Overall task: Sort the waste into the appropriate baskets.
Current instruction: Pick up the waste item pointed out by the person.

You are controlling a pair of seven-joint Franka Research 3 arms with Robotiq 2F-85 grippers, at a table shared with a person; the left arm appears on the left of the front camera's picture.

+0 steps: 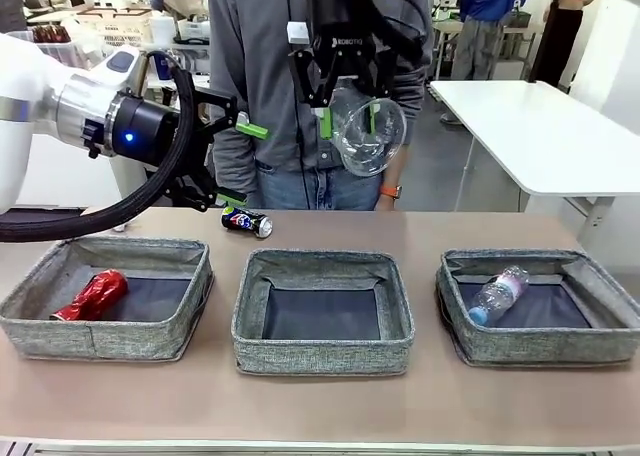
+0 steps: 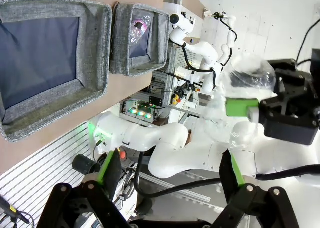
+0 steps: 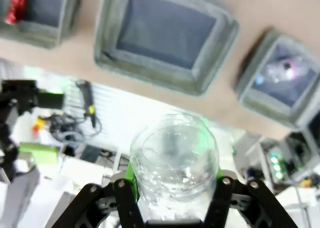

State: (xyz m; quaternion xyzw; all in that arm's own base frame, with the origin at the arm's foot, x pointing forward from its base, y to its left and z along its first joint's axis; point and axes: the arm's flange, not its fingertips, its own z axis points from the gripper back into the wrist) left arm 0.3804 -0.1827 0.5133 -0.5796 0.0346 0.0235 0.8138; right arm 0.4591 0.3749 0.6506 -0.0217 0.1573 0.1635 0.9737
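table (image 1: 320, 406): tan top, bare along its near edge | left basket (image 1: 100, 338), middle basket (image 1: 322, 356), right basket (image 1: 540, 348): grey woven, in one row, apart from each other | dark can (image 1: 246, 221): on its side toward the far edge, behind the left-middle gap

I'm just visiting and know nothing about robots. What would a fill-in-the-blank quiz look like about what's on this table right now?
1. The clear cup, up in the air, is gripped by the robot's ____ claw.
2. The left claw holds nothing; it is ____.
3. Of the three baskets, the red can lies in the ____ one.
4. The blue-capped bottle lies in the ____ one.

Missing words: right; open; left; right.
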